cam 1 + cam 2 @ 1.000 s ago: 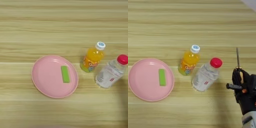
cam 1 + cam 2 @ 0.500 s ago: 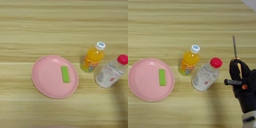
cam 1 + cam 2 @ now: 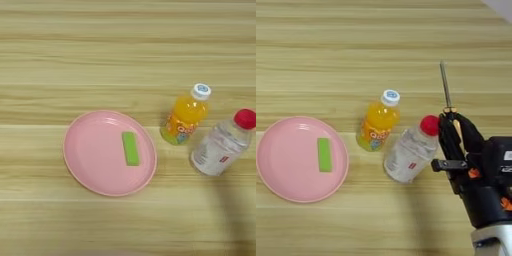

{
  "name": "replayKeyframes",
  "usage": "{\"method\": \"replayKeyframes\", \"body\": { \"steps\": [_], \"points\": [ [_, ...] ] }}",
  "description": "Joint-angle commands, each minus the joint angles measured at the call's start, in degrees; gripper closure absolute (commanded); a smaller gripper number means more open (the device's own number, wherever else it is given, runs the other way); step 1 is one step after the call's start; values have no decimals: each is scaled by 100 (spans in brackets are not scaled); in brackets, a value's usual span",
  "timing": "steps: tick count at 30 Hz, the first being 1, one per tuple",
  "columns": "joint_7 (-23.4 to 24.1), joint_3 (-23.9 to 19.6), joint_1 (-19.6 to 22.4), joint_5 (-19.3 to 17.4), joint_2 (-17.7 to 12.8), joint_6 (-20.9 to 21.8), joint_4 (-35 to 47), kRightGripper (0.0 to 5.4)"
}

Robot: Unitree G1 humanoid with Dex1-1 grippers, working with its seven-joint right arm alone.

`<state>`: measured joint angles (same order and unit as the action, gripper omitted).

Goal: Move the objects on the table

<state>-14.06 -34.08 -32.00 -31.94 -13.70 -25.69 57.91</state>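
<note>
Green block [image 3: 131,148] lies in the pink plate [image 3: 85,160] (flat); fingers [image 3: 456,125] pinch the screwdriver [image 3: 445,85]; 2 bottles [image 3: 377,121] beside.

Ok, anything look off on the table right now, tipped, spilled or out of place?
Nothing spilled or tipped. Orange juice bottle and red-capped water bottle stand capped. The green block lies flat in the pink plate. The right gripper holds the screwdriver, shaft pointing away.

The table [image 3: 100,50] is pale striped wood with a matt finish. Left of the gripper [image 3: 456,131] (black, matt fingers), the water bottle [image 3: 408,152] is clear glossy plastic; the screwdriver [image 3: 445,85] shaft beyond it looks dull metal. The plate [image 3: 80,165] is smooth pink.
</note>
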Motion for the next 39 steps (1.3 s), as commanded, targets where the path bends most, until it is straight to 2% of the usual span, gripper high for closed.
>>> {"method": "replayKeyframes", "body": {
  "steps": [1,11,21,28,35,39],
  "points": [
    [105,377,-57,-182,-243,436,208,452],
    [416,1249,-208,-136,-522,836,209,452],
    [690,2338,-206,265,-706,988,208,452],
    [836,3018,-1,679,-698,720,201,452],
    [933,3755,542,1276,-543,258,-1,452],
    [939,3987,718,1484,-448,120,-166,452]
  ]
}}
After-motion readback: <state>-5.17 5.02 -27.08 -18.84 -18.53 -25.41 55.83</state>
